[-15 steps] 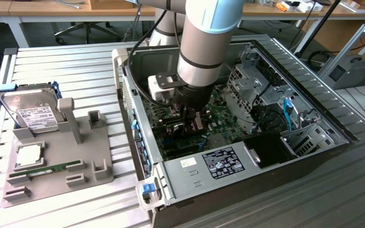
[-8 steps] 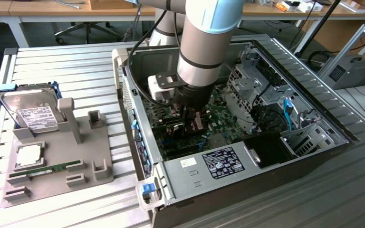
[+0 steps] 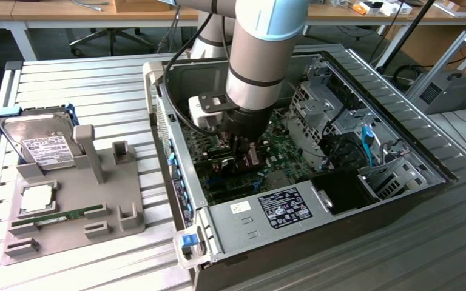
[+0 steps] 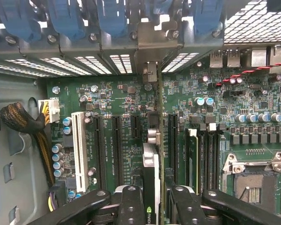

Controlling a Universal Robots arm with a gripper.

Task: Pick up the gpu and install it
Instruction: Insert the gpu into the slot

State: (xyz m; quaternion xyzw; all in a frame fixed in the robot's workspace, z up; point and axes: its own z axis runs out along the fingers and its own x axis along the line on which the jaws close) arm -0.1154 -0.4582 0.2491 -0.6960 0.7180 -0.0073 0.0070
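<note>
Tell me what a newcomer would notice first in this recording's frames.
The arm plunging into the open PC case at centre, its gripper holding the gpu edge-on above the green motherboard, its bracket up against the slot openings in the case wall. Next, the grey parts stand at the exterior view's left, with a hard drive standing in it.

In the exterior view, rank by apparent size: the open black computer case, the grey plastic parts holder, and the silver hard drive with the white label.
Largest to smallest, as they look in the exterior view:
1. Open black computer case
2. Grey plastic parts holder
3. Silver hard drive with white label
The gaps are clear, so nearness to the camera changes nothing.
</note>
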